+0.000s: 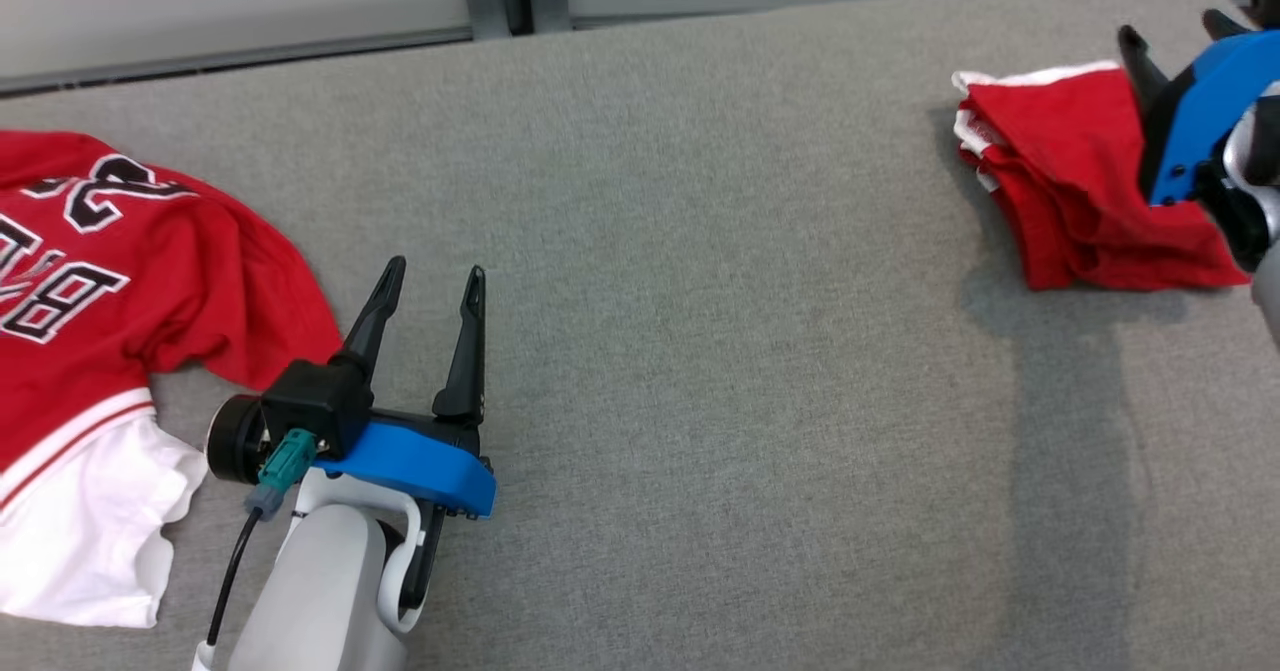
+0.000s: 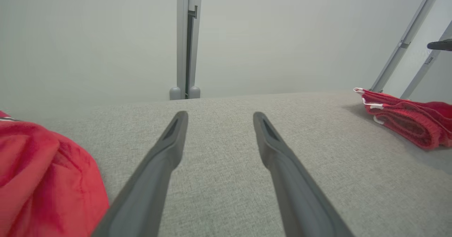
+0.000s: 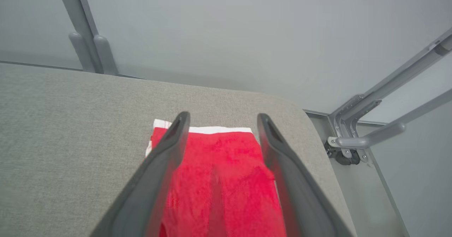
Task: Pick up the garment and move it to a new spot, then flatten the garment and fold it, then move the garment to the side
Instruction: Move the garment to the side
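Near left: a crumpled jersey (image 1: 100, 281), red with a white lower part, runs off the left side of my head view. Its red hem ends just beside the left arm's wrist; I can't tell if they touch.

Left jaws are spread wide with nothing between them. The fingers (image 1: 372, 316) point toward the far edge, low over bare desk (image 1: 700, 351). On the left wrist view the fingers (image 2: 169, 148) frame plain grey cloth surface, with the jersey (image 2: 42, 180) bulging at near left.

Middle: a wide open stretch of desk runs from the left jaws across to the right side. That's the free room I've got.

Far right: the folded garment (image 1: 1080, 181) lies on the desk, red, with white trim along its far edge, well apart from the jersey. The right wrist view puts the garment (image 3: 219, 180) near the desk's rounded far-right corner, with a strip of desk beyond its far and right edges.

Right jaws stand over the garment, spread and gripping nothing, with the fingers (image 3: 169, 148) straddling the cloth. I can't tell if the tips touch it.

Beyond the far edge there's a pale wall (image 1: 250, 1) with a grey post (image 2: 189, 35). Metal struts (image 3: 388, 99) rise off the right corner.
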You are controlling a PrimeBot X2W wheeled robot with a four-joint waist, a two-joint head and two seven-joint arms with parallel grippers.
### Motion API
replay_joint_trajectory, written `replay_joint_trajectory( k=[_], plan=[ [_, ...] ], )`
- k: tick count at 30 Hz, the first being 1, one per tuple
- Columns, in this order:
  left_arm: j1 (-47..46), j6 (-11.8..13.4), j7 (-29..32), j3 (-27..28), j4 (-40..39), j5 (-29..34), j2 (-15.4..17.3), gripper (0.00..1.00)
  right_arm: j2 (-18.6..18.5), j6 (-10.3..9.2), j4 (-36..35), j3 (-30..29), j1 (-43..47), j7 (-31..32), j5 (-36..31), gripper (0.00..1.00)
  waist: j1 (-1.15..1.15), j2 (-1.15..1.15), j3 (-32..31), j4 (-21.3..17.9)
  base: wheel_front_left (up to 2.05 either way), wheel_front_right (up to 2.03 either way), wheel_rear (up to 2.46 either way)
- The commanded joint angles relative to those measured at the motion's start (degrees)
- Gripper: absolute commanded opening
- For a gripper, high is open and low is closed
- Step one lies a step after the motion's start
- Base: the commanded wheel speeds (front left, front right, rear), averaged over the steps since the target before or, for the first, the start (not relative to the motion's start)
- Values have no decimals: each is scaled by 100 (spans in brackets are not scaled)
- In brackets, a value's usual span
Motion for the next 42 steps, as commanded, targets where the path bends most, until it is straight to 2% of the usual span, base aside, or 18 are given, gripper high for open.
replay_joint_trajectory(
  k=[1, 5, 13, 18, 21, 26, 31, 36, 42],
  plan=[
    [67, -1, -15, 32, 0, -10, -6, 100, 44, 0, -67, 19, 90, -94, -7, 100, 0, 0, -153, -65, 0, 0, 0],
    [275, -2, -15, 141, -18, -45, -36, 100, 153, 0, -406, 127, 304, -364, 118, 100, 0, 0, -560, 23, 0, 0, 0],
    [678, 69, -15, 443, -149, -82, -71, 100, 39, 1, -1532, 312, 1057, -803, 548, 100, 0, 0, -1162, 234, 0, 0, 0],
    [888, 98, -15, 621, -216, -76, -77, 100, -64, 1, -2236, 173, 1891, -1111, 733, 100, 0, 0, -1376, 375, 0, 0, 0],
    [1013, 107, -15, 733, -240, -73, -66, 100, -7, 1, -2601, -2, 2405, -1259, 770, 100, 0, 0, -1456, 405, 0, 0, 0],
    [1144, 130, -15, 842, -281, -22, -88, 100, 16, 1, -3074, -502, 3275, -1418, 552, 100, 0, 0, -1586, 473, 0, 0, 0],
    [1277, 156, -15, 926, -408, 61, -103, 100, 239, 1, -3981, -1459, 4283, -1432, 34, 100, 0, 0, -1656, 505, 0, 0, 0],
    [1421, 146, -15, 1017, -473, 120, -118, 100, 640, 1, -4766, -2255, 5227, -1433, -316, 100, 0, 0, -1698, 525, 0, 0, 0],
    [1651, 138, -15, 1117, -683, 195, -139, 100, 1052, 1, -5284, -2703, 5848, -1434, -724, 100, 0, 0, -1691, 484, 0, 0, 0]
  ],
)
